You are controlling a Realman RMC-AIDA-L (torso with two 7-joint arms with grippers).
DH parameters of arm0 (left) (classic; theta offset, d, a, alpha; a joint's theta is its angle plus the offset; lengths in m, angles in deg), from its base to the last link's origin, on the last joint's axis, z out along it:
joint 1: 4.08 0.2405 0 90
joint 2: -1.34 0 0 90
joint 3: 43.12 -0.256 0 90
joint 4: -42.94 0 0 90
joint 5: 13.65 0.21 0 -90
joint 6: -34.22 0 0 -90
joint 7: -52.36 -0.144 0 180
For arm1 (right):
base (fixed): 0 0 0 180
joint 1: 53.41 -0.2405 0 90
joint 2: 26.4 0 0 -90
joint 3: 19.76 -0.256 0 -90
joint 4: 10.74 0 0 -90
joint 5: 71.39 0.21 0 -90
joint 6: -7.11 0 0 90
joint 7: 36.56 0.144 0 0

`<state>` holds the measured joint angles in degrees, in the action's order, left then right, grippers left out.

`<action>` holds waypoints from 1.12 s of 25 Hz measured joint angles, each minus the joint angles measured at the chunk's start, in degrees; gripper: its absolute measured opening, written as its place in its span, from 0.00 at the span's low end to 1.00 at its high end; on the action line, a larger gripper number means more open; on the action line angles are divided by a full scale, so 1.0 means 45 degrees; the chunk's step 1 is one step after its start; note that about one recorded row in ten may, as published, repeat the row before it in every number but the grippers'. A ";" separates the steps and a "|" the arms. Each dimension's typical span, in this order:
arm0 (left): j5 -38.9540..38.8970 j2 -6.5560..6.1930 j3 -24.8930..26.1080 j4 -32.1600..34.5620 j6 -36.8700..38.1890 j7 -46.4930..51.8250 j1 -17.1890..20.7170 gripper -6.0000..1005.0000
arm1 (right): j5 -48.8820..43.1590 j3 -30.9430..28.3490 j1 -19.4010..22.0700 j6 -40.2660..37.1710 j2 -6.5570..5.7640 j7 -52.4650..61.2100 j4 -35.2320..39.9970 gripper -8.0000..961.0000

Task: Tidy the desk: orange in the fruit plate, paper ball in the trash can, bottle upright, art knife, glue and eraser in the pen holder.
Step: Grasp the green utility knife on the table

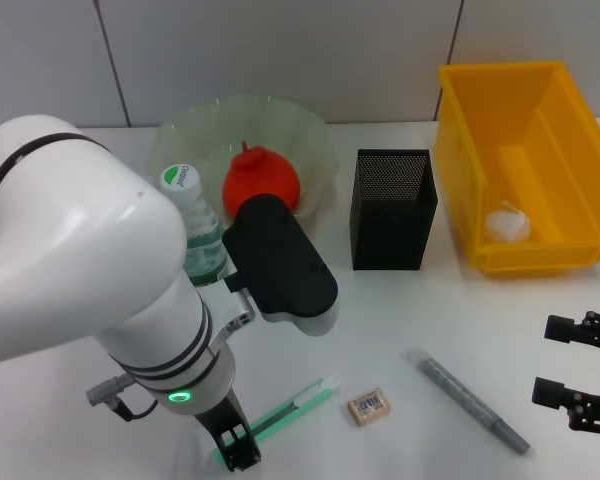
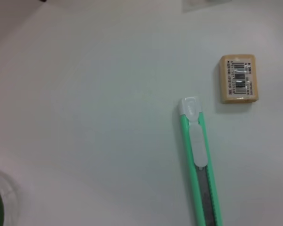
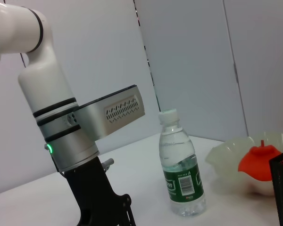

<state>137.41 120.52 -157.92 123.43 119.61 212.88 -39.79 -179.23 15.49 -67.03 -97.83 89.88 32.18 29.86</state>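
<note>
- Desk [image 1: 480, 330]: L arm is filling the near-left side, its end effector [image 1: 238, 445] sitting down at the near end of the green art knife [image 1: 295, 408]; can't tell its finger state.
- Yellow trash can [image 1: 460, 150]: paper ball [image 1: 507, 224] is lying inside, done.
- Fruit plate [image 1: 195, 125]: orange [image 1: 263, 180] is sitting in it, done.
- Pen holder [image 1: 393, 208]: nothing is showing inside, as far as visible.
- Bottle [image 1: 198, 232]: is standing upright, done.
- R end effector [image 1: 577, 373]: is idling wide open at the near-right edge, holding nothing.
- Left to go: grey glue [image 1: 468, 400], art knife, eraser [image 1: 369, 407], all lying on the desk.
</note>
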 joint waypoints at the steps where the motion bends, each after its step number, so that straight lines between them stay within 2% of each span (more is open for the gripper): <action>1: 0.0002 0.0000 0.0001 -0.0049 0.0028 0.0026 -0.0058 0.41 | 0.0000 -0.0001 0.0000 0.0001 0.0000 0.0005 0.0000 0.84; 28: -0.0063 -0.0001 -0.0456 -0.0261 -0.0045 0.0482 -0.0267 0.28 | 0.0000 0.0000 -0.0020 0.0000 -0.0002 0.0026 -0.0059 0.84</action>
<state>137.12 120.52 -159.97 122.26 119.41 215.04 -40.99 -179.23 15.49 -67.12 -97.83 89.88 32.30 29.59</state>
